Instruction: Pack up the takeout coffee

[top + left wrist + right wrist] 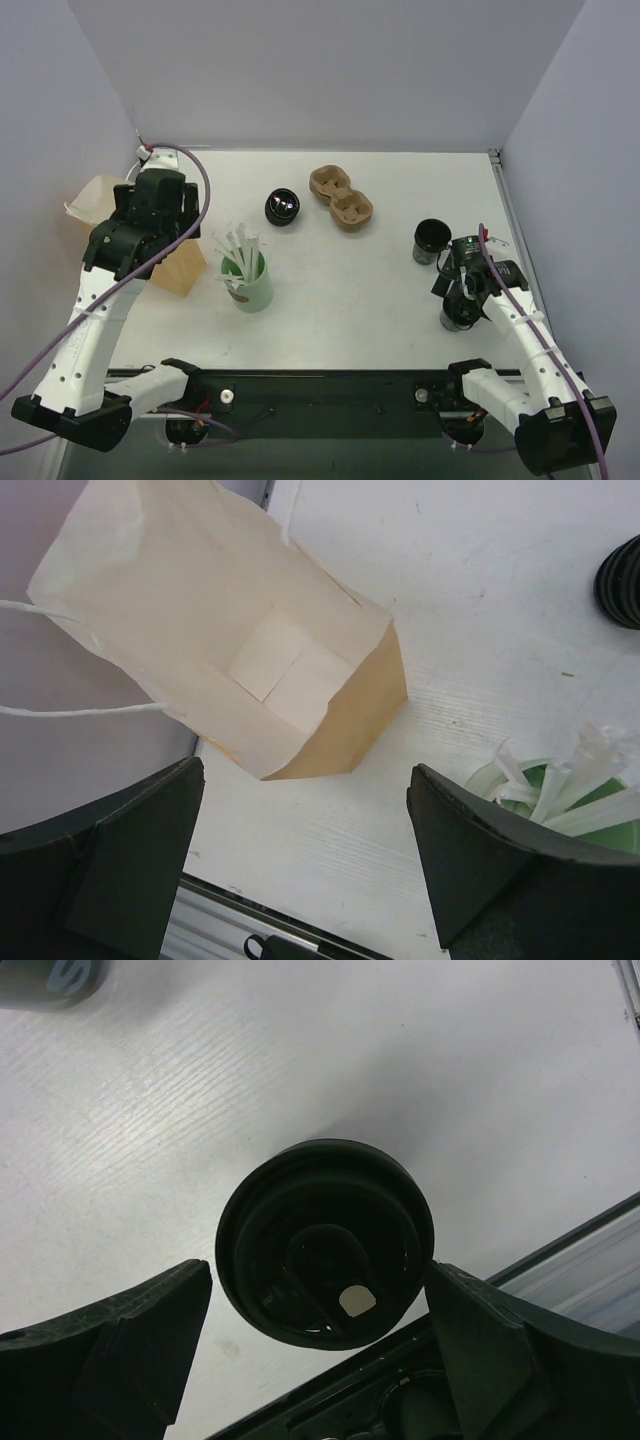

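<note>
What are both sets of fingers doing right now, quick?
Left gripper: fingers open, holding nothing, above the paper bag.
Right gripper: fingers open astride the takeout coffee, apparently not gripping it.

I see the takeout coffee (pixel 325 1243) as a small, round black cup standing upright; its black lid is on, glossy, with a raised rim and a small pale drinking hole off-centre. It sits on the white table (pixel 300 1060), at the near right; the table's front edge runs just beside it.
</note>
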Available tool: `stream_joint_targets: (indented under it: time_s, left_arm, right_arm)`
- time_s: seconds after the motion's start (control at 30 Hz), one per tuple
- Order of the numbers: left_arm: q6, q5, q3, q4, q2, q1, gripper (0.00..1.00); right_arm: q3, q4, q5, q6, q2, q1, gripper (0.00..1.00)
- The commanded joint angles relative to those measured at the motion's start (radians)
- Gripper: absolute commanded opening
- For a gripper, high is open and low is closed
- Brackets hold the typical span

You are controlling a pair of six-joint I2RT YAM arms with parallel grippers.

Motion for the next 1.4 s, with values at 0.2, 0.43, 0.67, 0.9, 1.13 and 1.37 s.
stream_joint_targets:
  time_s: [0.2, 0.43, 0.67, 0.9, 1.13, 1.37]
  left_arm:
    - [0.170, 0.051, 0.085, 0.046, 0.043, 0.115, 0.92]
    - [0.167, 0.188, 0.067, 0.103, 0.132, 0.212, 0.83]
    - [0.133, 0.291, -0.016, 0.134, 0.138, 0.272, 0.73]
    - [0.121, 0.292, -0.078, 0.138, 0.128, 0.286, 0.59]
    - [0.152, 0.291, 0.057, 0.089, 0.158, 0.286, 0.21]
    - [0.192, 0.234, 0.290, 0.019, 0.203, 0.286, 0.00]
  right_arm:
    - [0.152, -0.075, -0.015, -0.081, -0.081, -0.002, 0.98]
    - [0.227, -0.084, -0.070, -0.126, -0.122, 0.000, 0.98]
    - [0.283, -0.086, -0.145, -0.161, -0.153, 0.000, 0.97]
    - [0.304, -0.083, -0.168, -0.170, -0.158, 0.000, 0.97]
    - [0.284, -0.069, -0.182, -0.175, -0.155, 0.000, 0.97]
    - [0.300, -0.069, -0.190, -0.179, -0.175, 0.000, 0.98]
